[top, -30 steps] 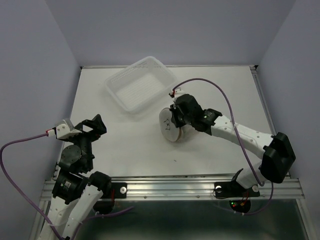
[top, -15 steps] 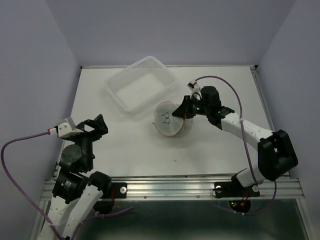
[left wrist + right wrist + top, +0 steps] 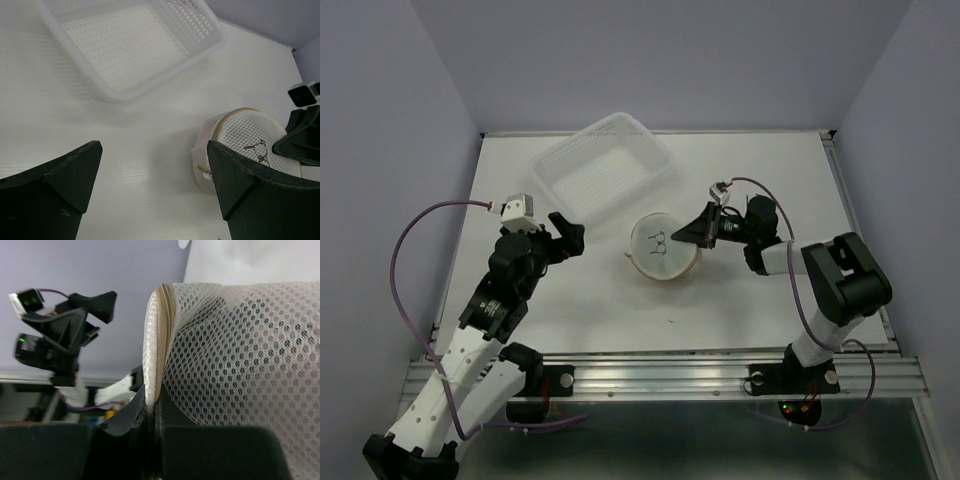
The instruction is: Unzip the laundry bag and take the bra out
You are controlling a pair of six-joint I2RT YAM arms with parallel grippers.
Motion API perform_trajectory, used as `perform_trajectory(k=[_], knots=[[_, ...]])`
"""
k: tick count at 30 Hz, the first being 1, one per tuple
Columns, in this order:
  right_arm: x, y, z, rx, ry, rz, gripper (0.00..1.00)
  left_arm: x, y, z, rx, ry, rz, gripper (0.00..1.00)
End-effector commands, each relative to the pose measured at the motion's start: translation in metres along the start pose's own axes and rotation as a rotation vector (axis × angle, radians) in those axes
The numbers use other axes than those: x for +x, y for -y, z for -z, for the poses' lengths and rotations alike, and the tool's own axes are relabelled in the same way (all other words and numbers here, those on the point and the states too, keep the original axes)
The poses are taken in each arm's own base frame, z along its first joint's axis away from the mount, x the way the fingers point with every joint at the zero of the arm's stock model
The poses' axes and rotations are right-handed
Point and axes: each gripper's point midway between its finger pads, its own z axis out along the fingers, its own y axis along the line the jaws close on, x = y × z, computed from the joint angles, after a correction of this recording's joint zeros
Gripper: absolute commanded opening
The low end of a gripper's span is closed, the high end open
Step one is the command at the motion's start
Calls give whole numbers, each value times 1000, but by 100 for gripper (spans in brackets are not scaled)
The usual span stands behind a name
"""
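Tan rim of laundry bag (image 3: 660,246) tight between right gripper (image 3: 682,238) fingertips.

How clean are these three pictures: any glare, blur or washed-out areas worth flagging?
Top view: even soft light, sharp, only faint shadows round the mesh bag. Left wrist view: white basket nearly washes into the white table; left pincer dark, slightly soft. Right wrist view: the bag fills the right half of the frame, mesh crisp; right pincer at its rim dark and featureless.
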Motion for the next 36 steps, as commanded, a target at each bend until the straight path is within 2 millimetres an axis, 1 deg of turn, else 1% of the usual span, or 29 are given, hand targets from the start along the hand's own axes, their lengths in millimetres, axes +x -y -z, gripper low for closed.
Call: perform_trajectory(k=[1, 3, 4, 5, 6, 7, 8, 9, 10, 12, 13, 15, 16, 17, 18, 19, 20, 21, 22, 24, 25, 27, 28, 29, 31, 33, 34, 35, 36], knots=[[12, -83, 16, -374, -78, 93, 5, -39, 34, 10, 137, 109, 60, 99], [11, -71, 13, -360, -72, 100, 5, -37, 37, 9, 156, 97, 52, 99], [12, -67, 12, -354, -71, 90, 5, -31, 37, 7, 159, 83, 52, 99], [12, -63, 11, -348, -69, 77, 8, -26, 36, 5, 160, 70, 53, 99], [12, -55, 9, -339, -66, 73, 11, -16, 36, 2, 168, 46, 64, 99], [12, -51, 9, -333, -63, 69, 13, -15, 38, 2, 177, 44, 64, 99], [12, -48, 8, -328, -60, 64, 18, -7, 37, 0, 183, 24, 75, 99], [12, -45, 7, -322, -58, 67, 26, -3, 37, 0, 185, 15, 78, 99], [12, -40, 6, -312, -59, 61, 37, 3, 34, -1, 180, 2, 82, 99], [11, -32, 3, -289, -58, 61, 52, 6, 33, -2, 175, -3, 82, 99], [9, -24, 0, -251, -59, 73, 63, 6, 33, -2, 175, -1, 81, 99], [5, -19, -3, -205, -58, 103, 73, 4, 33, 0, 176, 5, 82, 99], [3, 8, -8, -92, -57, 94, 76, 2, 34, 1, 180, 12, 82, 99], [-2, 16, -9, -24, -44, 122, 83, 1, 34, 1, 182, 15, 82, 99], [-18, 35, -7, 175, -13, 227, 87, 1, 34, 2, 179, 17, 79, 99], [-31, 40, -2, 279, 7, 306, 90, 0, 34, 2, 178, 18, 78, 99], [-55, 15, -2, 323, 56, 429, 94, 1, 33, 2, 176, 17, 76, 99], [-66, 28, 11, 461, 91, 465, 95, 3, 32, 1, 171, 9, 76, 99], [-75, 24, 18, 518, 119, 498, 97, 4, 32, 0, 168, 7, 78, 99], [-89, 7, 28, 577, 162, 545, 98, 8, 32, -2, 165, -7, 83, 99], [-87, -3, 32, 618, 174, 568, 98, 12, 32, -4, 161, -20, 89, 99], [-83, -14, 32, 663, 169, 637, 98, 16, 34, -5, 159, -31, 94, 99], [-72, -24, 28, 706, 161, 674, 98, 19, 33, -6, 152, -40, 98, 99], [-66, -26, 26, 730, 150, 700, 98, 20, 31, -8, 134, -35, 97, 99], [-55, -29, 24, 782, 144, 724, 98, 25, 31, -10, 120, -43, 94, 99], [-36, -27, 20, 822, 121, 715, 97, 34, 35, -11, 118, -62, 85, 99], [-31, -20, 23, 876, 126, 689, 96, 44, 38, -12, 119, -89, 75, 99], [-14, -20, 13, 876, 94, 699, 96, 47, 37, -13, 107, -89, 78, 99], [-7, -17, 11, 896, 90, 681, 96, 52, 37, -14, 101, -100, 75, 99]])
